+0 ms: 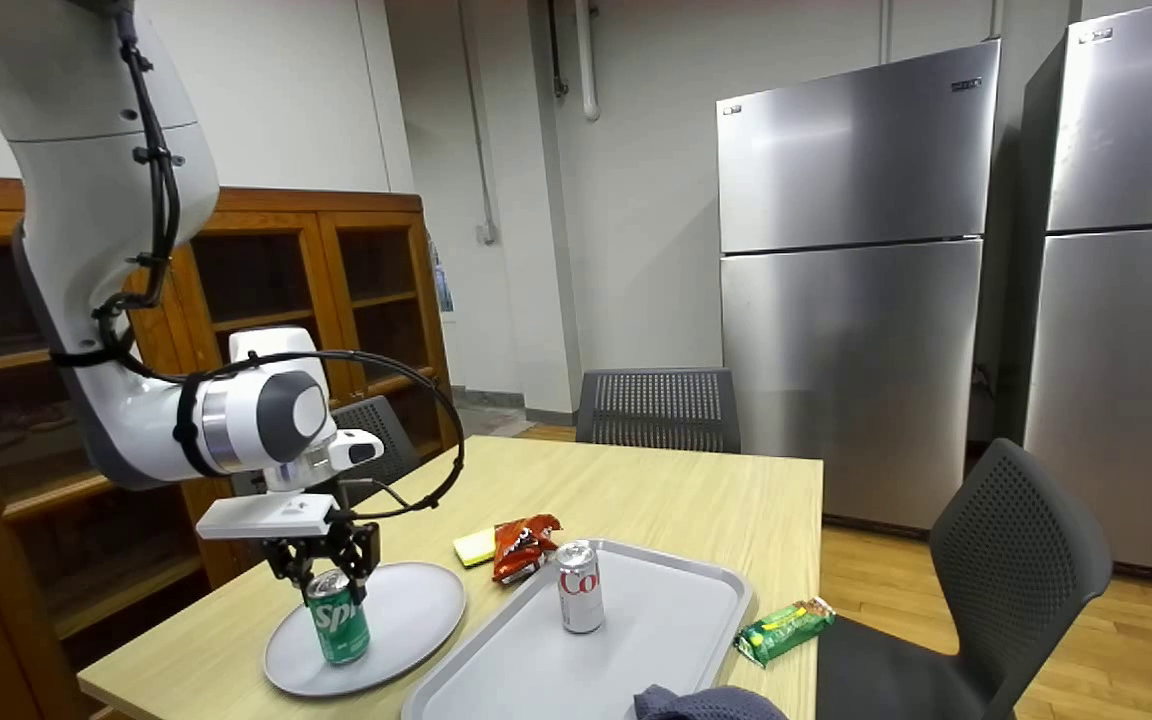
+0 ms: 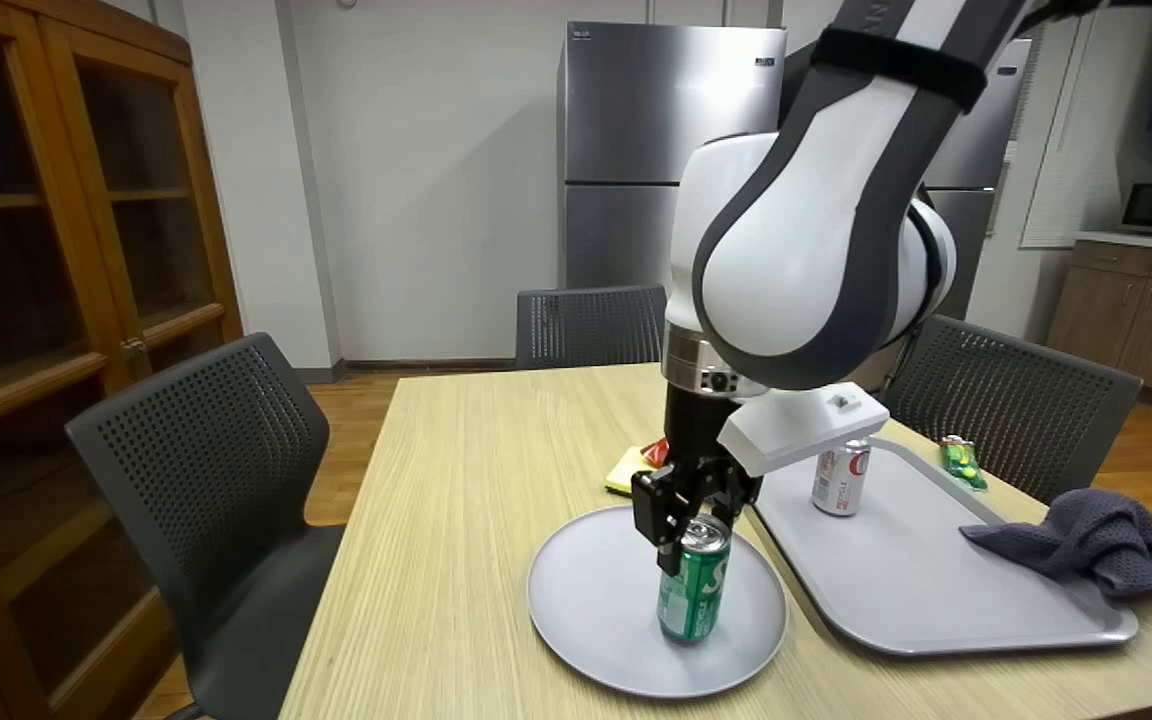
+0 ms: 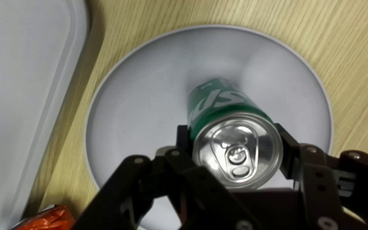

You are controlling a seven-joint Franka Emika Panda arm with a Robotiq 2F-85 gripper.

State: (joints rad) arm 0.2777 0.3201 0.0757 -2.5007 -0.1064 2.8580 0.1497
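My gripper (image 3: pixel 234 140) points down with its two black fingers on opposite sides of a green Sprite can (image 3: pixel 219 99), near its top. Both fingers appear to touch the can in the wrist view, so the gripper looks shut on it. The can stands upright on a round grey plate (image 3: pixel 149 95); it seems to rest on the plate. In both exterior views the gripper (image 1: pixel 333 588) (image 2: pixel 704 530), the Sprite can (image 1: pixel 341 635) (image 2: pixel 696 595) and the plate (image 1: pixel 416 600) (image 2: pixel 591 590) show together. The lower back of the can is hidden in the wrist view.
A grey tray (image 1: pixel 656 590) lies beside the plate, with a silver Coke can (image 1: pixel 581 605) upright on it and a dark cloth (image 2: pixel 1086 545) at its corner. A red chip bag (image 1: pixel 524 548), yellow sponge (image 1: pixel 476 547) and green snack packet (image 1: pixel 786 630) lie nearby. Chairs surround the table.
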